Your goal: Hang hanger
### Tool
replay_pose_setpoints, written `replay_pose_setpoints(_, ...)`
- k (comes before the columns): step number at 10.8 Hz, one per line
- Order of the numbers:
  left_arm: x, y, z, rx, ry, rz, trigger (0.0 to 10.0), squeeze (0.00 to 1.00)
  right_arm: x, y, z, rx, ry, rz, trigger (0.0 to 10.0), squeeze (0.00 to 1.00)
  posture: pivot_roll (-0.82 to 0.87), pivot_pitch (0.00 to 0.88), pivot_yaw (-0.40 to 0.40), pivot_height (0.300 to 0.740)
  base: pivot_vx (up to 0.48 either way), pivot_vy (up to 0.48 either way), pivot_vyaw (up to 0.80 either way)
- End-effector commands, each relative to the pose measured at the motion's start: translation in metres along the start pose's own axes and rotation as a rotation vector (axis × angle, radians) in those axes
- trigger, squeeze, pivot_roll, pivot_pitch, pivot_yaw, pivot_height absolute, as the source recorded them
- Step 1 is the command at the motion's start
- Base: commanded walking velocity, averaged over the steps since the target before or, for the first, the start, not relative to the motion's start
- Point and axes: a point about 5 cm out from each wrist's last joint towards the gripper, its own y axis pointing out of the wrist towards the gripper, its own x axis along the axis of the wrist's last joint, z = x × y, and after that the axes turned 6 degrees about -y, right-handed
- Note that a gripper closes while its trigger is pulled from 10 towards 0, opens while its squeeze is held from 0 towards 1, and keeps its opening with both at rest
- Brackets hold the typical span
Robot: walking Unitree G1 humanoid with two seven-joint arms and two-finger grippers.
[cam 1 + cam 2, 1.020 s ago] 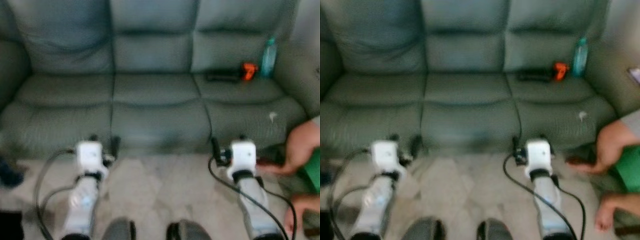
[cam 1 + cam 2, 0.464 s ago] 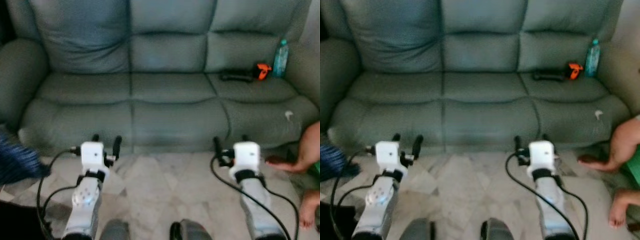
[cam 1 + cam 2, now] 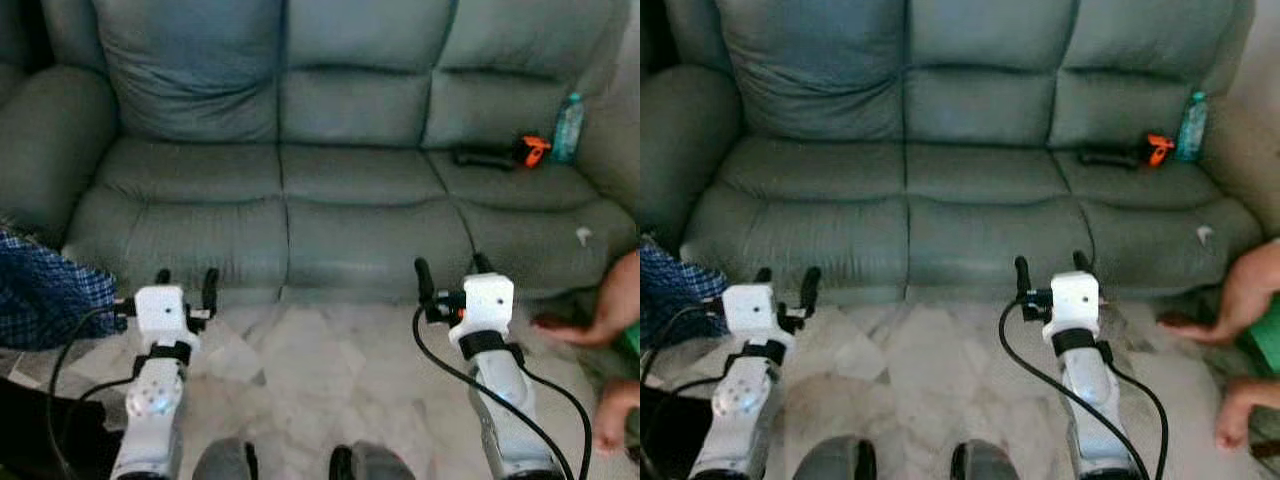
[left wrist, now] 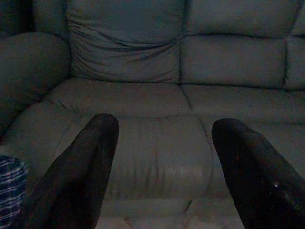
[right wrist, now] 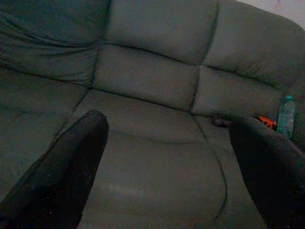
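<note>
Two robot arms reach toward a grey-green three-seat sofa (image 3: 330, 190) over a pale marble floor (image 3: 310, 380), the left claw (image 3: 186, 285) and right claw (image 3: 447, 272) each with fingers spread apart and holding nothing. A dark, slender item with an orange end (image 3: 497, 155), possibly the hanger though too small to tell, lies on the sofa's right seat just beside an upright teal bottle (image 3: 567, 128) whose contents cannot be made out. Blue plaid cloth (image 3: 45, 300) sits at the left edge, and a person's bare feet rest on the floor at right.
</note>
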Motion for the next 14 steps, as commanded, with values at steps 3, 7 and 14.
replay_pose_setpoints(3, 0.000, -0.001, -0.003, -0.001, -0.007, 0.000, 10.0, 0.00, 0.001, -0.001, -0.005, -0.007, -0.013, 0.011, 10.0, 0.00, 0.04, 0.083, -0.085, 0.740, 0.000, 0.000, 0.00)
replay_pose_setpoints(7, 0.001, 0.000, -0.010, -0.052, -0.021, -0.011, 10.0, 0.00, 0.001, 0.000, -0.005, 0.001, -0.023, 0.013, 10.0, 0.00, 0.03, 0.083, -0.086, 0.740, 0.142, 0.000, 0.00)
replay_pose_setpoints(14, 0.000, 0.001, -0.012, -0.077, -0.024, -0.005, 10.0, 0.00, -0.002, -0.001, -0.003, 0.013, -0.030, 0.026, 10.0, 0.00, 0.03, 0.084, -0.083, 0.740, 0.321, 0.000, 0.00)
